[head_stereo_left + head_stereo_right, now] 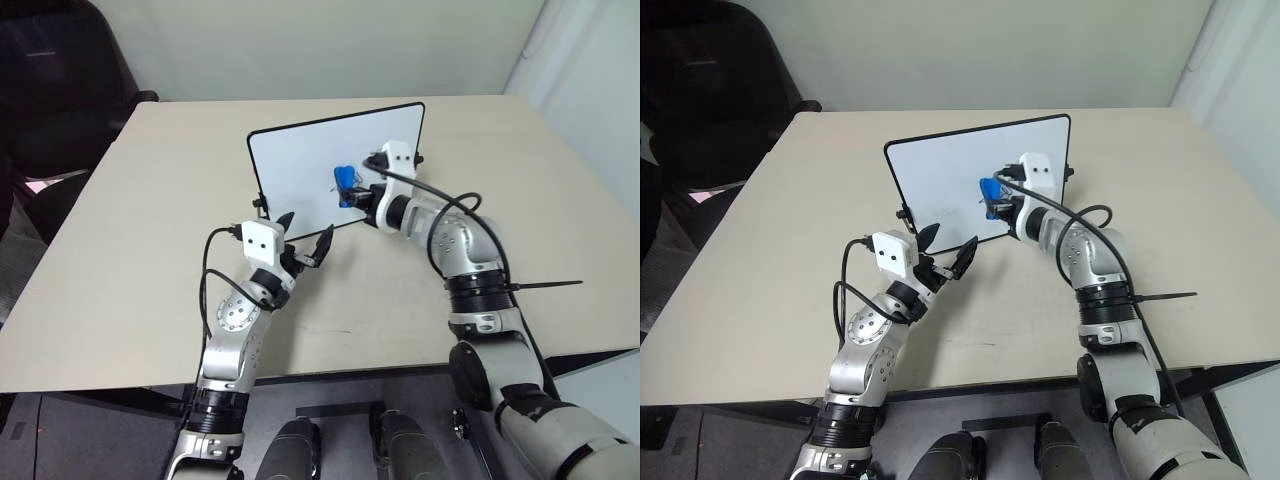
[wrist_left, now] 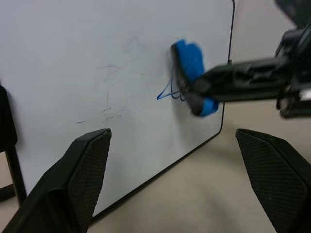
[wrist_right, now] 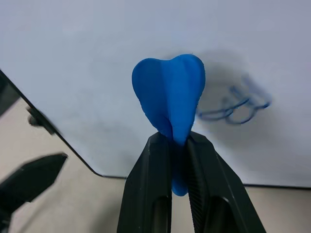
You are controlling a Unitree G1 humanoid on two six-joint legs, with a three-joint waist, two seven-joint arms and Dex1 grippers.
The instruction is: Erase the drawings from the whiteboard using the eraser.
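Scribble: the thin blue marker scribble [image 2: 167, 92] is partly hidden behind the bright blue block eraser [image 2: 190, 65].
Board: the black-framed white whiteboard [image 2: 97, 58] is cut off by the wrist views' edges.

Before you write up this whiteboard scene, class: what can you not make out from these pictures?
- Whether the eraser touches the whiteboard: no view shows the contact.
- Part of the drawings: the eraser covers them in the left wrist view; they are too small to read in the eye views.
- The eraser's lower half: the right tool, shut on it, hides it in the right wrist view.
- The whiteboard's edges: cut off in both wrist views.
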